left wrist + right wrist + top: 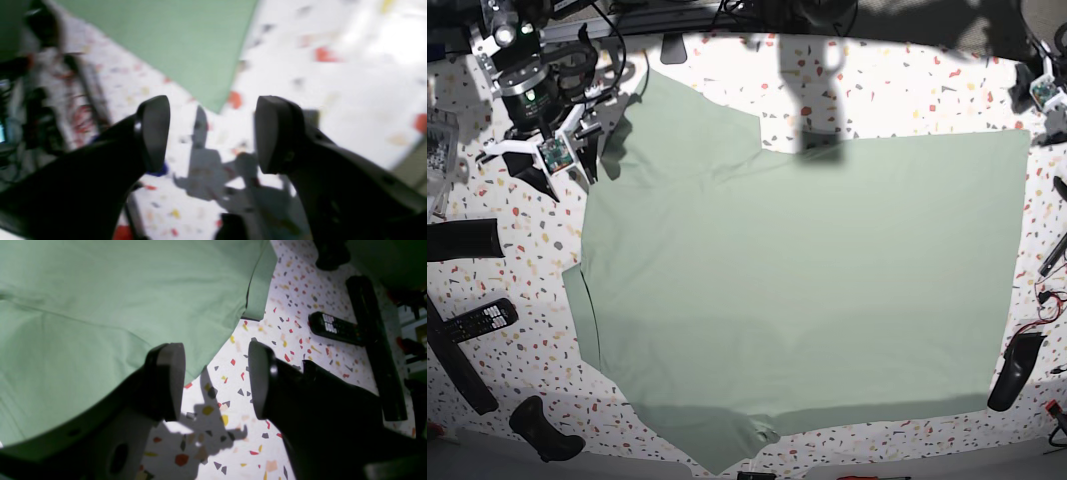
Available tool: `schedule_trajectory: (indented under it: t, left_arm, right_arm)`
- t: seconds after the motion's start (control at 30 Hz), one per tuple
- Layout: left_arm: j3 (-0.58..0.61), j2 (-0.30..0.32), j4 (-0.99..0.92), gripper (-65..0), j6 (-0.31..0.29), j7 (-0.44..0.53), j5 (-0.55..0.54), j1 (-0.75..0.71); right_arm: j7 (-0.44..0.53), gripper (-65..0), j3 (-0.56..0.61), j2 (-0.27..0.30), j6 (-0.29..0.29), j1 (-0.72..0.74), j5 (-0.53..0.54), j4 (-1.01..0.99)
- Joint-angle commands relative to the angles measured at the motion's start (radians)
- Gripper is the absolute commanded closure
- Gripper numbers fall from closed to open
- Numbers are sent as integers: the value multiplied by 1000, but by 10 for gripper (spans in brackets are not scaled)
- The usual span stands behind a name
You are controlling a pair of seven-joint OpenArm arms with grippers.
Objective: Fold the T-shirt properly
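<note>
From my station this reads as a robotics lab or workshop rather than a home. I am looking down on a white tabletop (907,90) speckled with red, yellow and grey flecks, and its edges are crowded with rig hardware. An arm with exposed metal brackets, a camera module (555,152) and bundled cables (592,50) stands at the upper left of the base view. Loose red and black wires (1049,300) trail along the right edge. A black remote control (479,320) lies at the left, near dark bar-shaped pieces I cannot identify.
</note>
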State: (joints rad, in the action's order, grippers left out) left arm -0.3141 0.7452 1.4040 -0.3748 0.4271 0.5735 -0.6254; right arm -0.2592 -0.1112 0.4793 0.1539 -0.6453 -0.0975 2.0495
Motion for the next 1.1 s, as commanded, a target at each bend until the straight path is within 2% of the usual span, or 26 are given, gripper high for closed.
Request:
schedule_trajectory:
  t: [0.0,0.2,0.33,0.47,0.53,0.6,0.67,0.73,1.07]
  left_arm:
    - [-10,19,10,-364,5,20,-13,-3]
    - [-10,15,10,-364,8,3,-18,-2]
    - [-10,-26,10,-364,16,-87,-17,9]
    - [-10,-59,10,-364,15,-67,-21,33]
    - [-10,-68,10,-364,15,-73,-77,51]
    - [-10,-79,10,-364,14,-113,-129,74]
    - [-10,-94,9,-364,12,-182,-134,101]
    - [-10,-103,8,-364,12,-211,-140,121]
    - [137,-99,-4,-364,6,-235,-155,134]
  right_arm:
    - [24,-299,-6,11,-11,2,8,17]
    - [25,-299,-6,11,-10,2,103,17]
    - [24,-299,-6,11,-10,2,105,17]
    - [24,-299,-6,11,-10,2,105,17]
    - [24,-299,-6,11,-10,2,105,17]
    - [24,-299,-6,11,-10,2,105,17]
    - [24,-299,-6,11,-10,2,105,17]
    - [24,-299,-6,11,-10,2,105,17]
    - [24,-299,-6,11,-10,2,105,17]
